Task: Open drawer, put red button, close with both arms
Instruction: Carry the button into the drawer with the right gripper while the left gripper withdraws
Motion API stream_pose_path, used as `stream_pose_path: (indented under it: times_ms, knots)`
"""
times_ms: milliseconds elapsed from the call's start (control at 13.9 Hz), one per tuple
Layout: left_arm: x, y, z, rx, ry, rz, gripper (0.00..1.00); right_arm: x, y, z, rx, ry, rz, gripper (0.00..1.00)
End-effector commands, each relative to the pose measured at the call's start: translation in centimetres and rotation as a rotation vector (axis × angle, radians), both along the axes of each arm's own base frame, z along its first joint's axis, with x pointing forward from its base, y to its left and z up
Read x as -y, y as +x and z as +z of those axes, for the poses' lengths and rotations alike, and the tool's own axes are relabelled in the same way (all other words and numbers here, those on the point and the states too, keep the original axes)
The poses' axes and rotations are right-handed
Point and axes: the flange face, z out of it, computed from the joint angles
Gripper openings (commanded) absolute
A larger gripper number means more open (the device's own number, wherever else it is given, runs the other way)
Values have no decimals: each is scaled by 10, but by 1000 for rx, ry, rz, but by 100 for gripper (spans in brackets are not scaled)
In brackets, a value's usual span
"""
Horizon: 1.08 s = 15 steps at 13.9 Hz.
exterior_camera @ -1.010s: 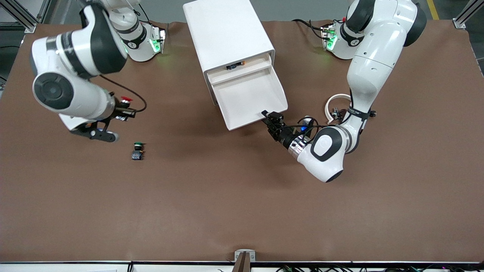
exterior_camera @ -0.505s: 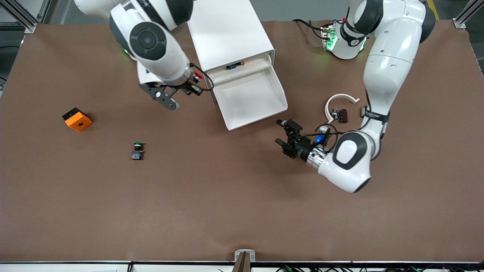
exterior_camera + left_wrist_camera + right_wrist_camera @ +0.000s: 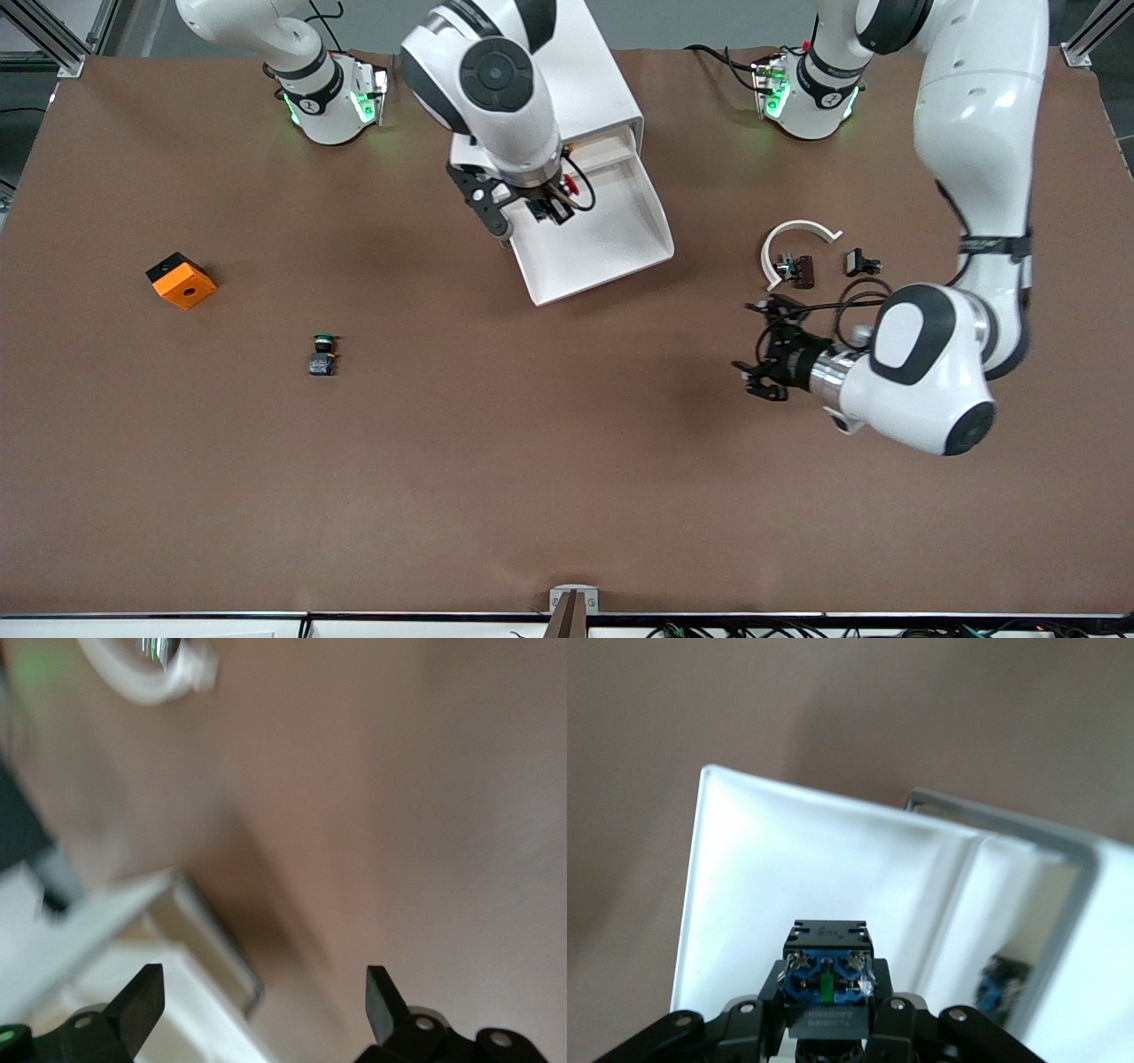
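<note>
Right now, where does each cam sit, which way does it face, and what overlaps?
Front view: high, across the table, facing both bases; shows both arms, the right gripper holding the red button over the open drawer, and the left gripper open over bare table.
Left wrist view: on the left wrist, facing the table and a blurred drawer; its open fingers show.
Right wrist view: on the right wrist, looking into the drawer; gripper and button show.
Shared: all three see the drawer.

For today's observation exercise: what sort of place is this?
Probably a robotics lab: two white robot arms bolted at a brown-covered table, an aluminium frame post, and a white drawer unit.
</note>
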Motion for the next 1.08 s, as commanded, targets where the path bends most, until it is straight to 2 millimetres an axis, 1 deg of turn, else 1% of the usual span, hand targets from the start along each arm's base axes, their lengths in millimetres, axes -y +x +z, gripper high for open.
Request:
stream_pose_path:
  times_ms: [0, 72, 144, 216, 288, 361, 433, 505, 577, 649, 721, 793, 865, 938, 1010]
  knots:
    - [-24, -2, 48, 163, 62, -206, 100, -26, -3, -30, -9, -6, -76, 18]
    - [-34, -3, 66, 204, 81, -250, 100, -32, -5, -42, -11, -11, -82, 18]
    - [-43, -3, 78, 239, 97, -317, 100, -34, -3, -53, -12, -17, -104, 18]
    - [-47, -3, 79, 256, 97, -395, 100, -35, -1, -59, -9, -22, -125, 18]
    - [-51, -3, 83, 280, 87, -479, 100, -37, -1, -66, -9, -26, -141, 18]
    - [-56, -4, 96, 314, 78, -557, 100, -39, -2, -74, -6, -44, -151, 18]
    - [-60, -3, 103, 343, 62, -646, 100, -44, -5, -82, 3, -58, -150, 18]
    - [-65, -3, 109, 365, 39, -721, 100, -45, -5, -89, 13, -68, -167, 19]
    - [-69, -3, 118, 401, 15, -784, 100, -45, -4, -92, 17, -71, -182, 19]
    - [-69, -1, 124, 440, 2, -837, 100, -45, -4, -94, 15, -73, -182, 23]
    - [-69, -1, 138, 492, -7, -883, 100, -45, -4, -94, 15, -73, -182, 30]
    - [-68, -3, 144, 512, -24, -930, 100, -45, -4, -94, 15, -73, -182, 42]
    - [-67, -3, 145, 518, -33, -953, 100, -45, -4, -94, 14, -76, -181, 85]
    - [-62, -2, 144, 530, -33, -961, 100, -44, -5, -93, 11, -79, -181, 100]
    - [-52, -2, 138, 536, -36, -972, 100, -44, -4, -91, 12, -77, -178, 100]
